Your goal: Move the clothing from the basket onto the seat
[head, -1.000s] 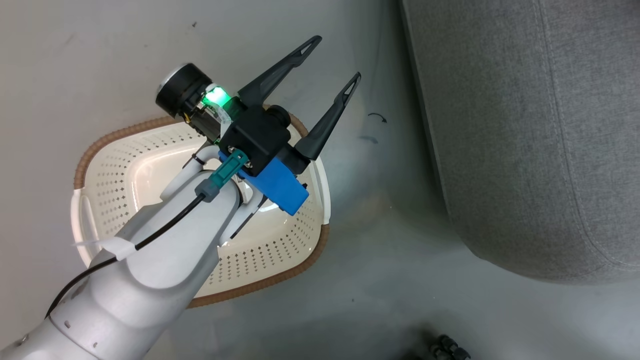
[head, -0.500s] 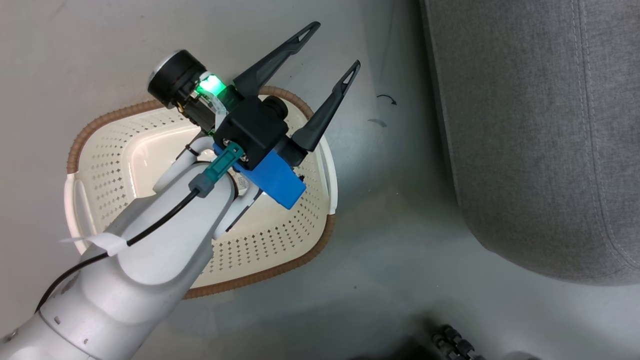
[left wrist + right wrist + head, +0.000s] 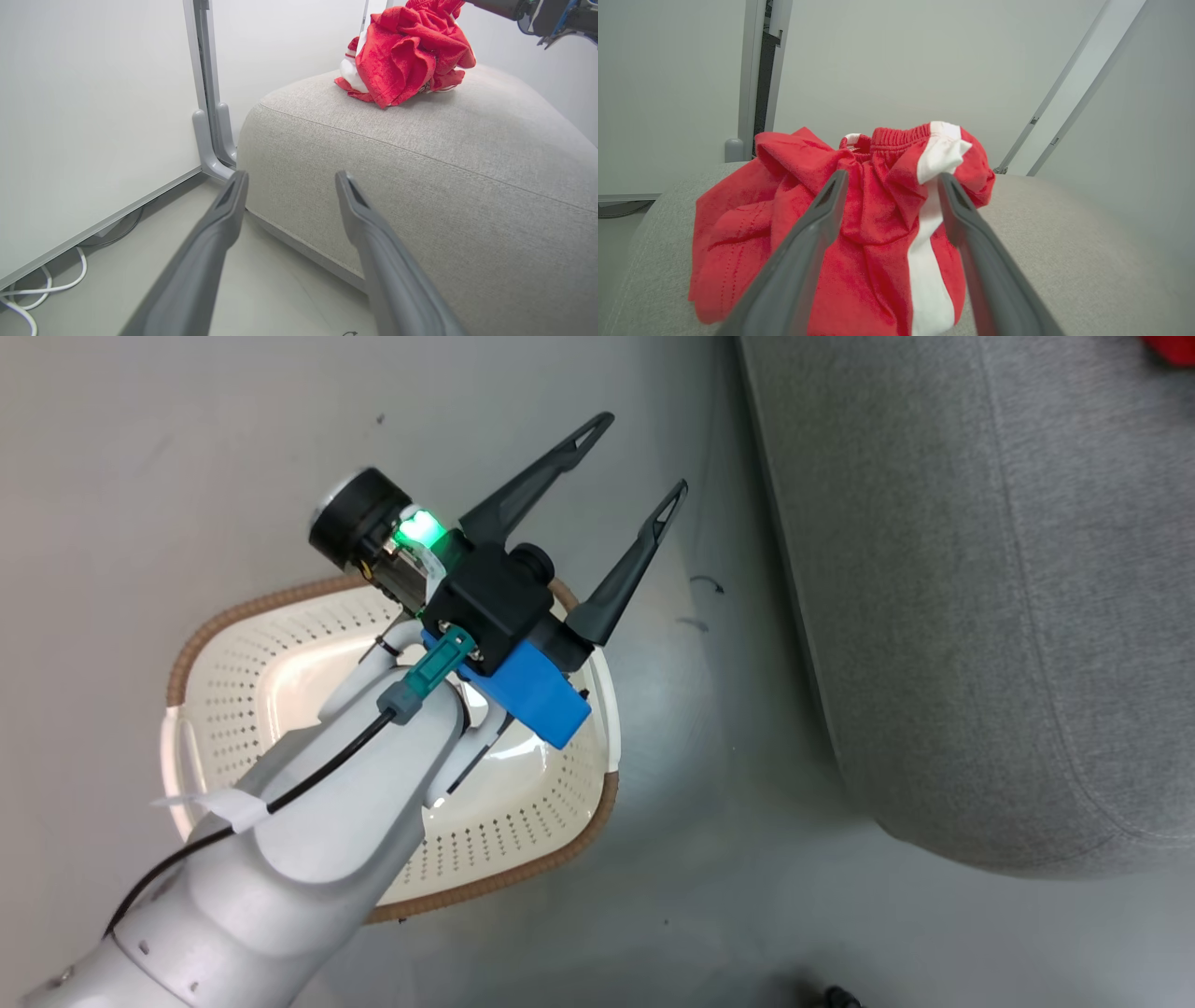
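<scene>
The clothing (image 3: 873,261), red jersey with a white stripe, lies bunched on top of the seat (image 3: 1064,233). My right gripper (image 3: 893,175) is open, its fingers spread on either side of the heap. In the left wrist view the same red heap of clothing (image 3: 402,51) rests on the grey seat (image 3: 420,163), with the right arm's wrist (image 3: 551,18) above it. My left gripper (image 3: 644,452) hangs open and holds nothing above the far end of the basket (image 3: 243,611). Where the arm does not cover it, the basket's inside is bare. The left gripper (image 3: 292,176) points at the seat's side.
The seat (image 3: 980,616) takes up the right of the head view, with a red scrap (image 3: 1172,347) at its top corner. A strip of grey floor (image 3: 709,728) separates it from the basket. A metal post (image 3: 210,116), white wall panels and floor cables (image 3: 28,298) stand left of the seat.
The head camera has shifted, so the whole picture slid and a red scrap now shows at the top right. The left gripper stays open over the basket.
</scene>
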Controlling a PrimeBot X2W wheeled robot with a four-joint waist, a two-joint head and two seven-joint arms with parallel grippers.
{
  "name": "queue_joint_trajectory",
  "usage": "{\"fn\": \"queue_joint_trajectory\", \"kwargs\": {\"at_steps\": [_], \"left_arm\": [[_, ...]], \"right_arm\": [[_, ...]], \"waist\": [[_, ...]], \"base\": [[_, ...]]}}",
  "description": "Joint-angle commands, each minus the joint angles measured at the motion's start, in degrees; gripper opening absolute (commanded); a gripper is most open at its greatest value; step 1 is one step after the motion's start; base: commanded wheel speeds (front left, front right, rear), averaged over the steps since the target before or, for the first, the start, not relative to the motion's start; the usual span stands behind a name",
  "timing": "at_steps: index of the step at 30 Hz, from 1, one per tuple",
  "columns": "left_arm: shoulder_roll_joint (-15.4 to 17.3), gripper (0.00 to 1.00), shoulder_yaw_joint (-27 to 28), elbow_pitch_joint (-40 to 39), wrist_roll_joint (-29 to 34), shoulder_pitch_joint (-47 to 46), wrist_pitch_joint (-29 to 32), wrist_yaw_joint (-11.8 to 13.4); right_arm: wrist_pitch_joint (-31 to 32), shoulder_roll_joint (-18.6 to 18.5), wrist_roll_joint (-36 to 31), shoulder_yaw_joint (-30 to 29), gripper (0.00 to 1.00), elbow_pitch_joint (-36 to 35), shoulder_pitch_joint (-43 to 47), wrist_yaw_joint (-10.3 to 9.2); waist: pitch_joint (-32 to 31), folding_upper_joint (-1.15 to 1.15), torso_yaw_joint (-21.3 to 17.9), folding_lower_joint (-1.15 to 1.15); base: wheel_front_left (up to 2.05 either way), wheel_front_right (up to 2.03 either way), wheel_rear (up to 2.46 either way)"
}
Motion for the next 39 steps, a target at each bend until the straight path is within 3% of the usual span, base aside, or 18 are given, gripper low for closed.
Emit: {"fn": "queue_joint_trajectory", "kwargs": {"at_steps": [1, 9, 18, 26, 39], "left_arm": [[-0.36, 1.00, 0.10, 0.22, -0.36, 0.68, -0.51, 0.18], [-2.20, 1.00, 1.75, 1.40, -1.77, 5.18, -0.89, 0.62], [-2.98, 1.00, 8.17, -0.18, -1.89, 13.35, -0.93, 1.11], [-3.99, 1.00, 17.11, -1.81, -0.93, 21.47, -0.93, 1.51], [-6.50, 1.00, 34.25, -4.27, 3.27, 33.14, -0.93, 1.36]], "right_arm": [[-0.04, 0.57, -0.34, -0.13, 1.00, -0.92, 1.96, 0.01], [-0.04, 4.14, -0.68, 3.18, 1.00, -10.15, 11.89, 0.01], [-0.04, 6.89, 0.21, 9.98, 1.00, -17.97, 18.99, 0.01], [-0.04, 10.02, 1.25, 14.23, 1.00, -21.70, 24.15, 0.01], [-0.04, 15.08, 0.24, 19.16, 1.00, -21.20, 32.57, 0.02]], "waist": [[-2.46, 0.00, 0.25, 0.00], [-10.48, 0.00, 1.50, 0.00], [-17.95, 0.00, 4.98, 0.00], [-23.36, 0.00, 8.86, 0.00], [-30.09, 0.00, 13.70, 0.00]], "base": [[0.00, 0.00, 0.00], [0.00, 0.00, 0.00], [0.00, 0.00, 0.00], [0.00, 0.00, 0.00], [0.00, 0.00, 0.00]]}}
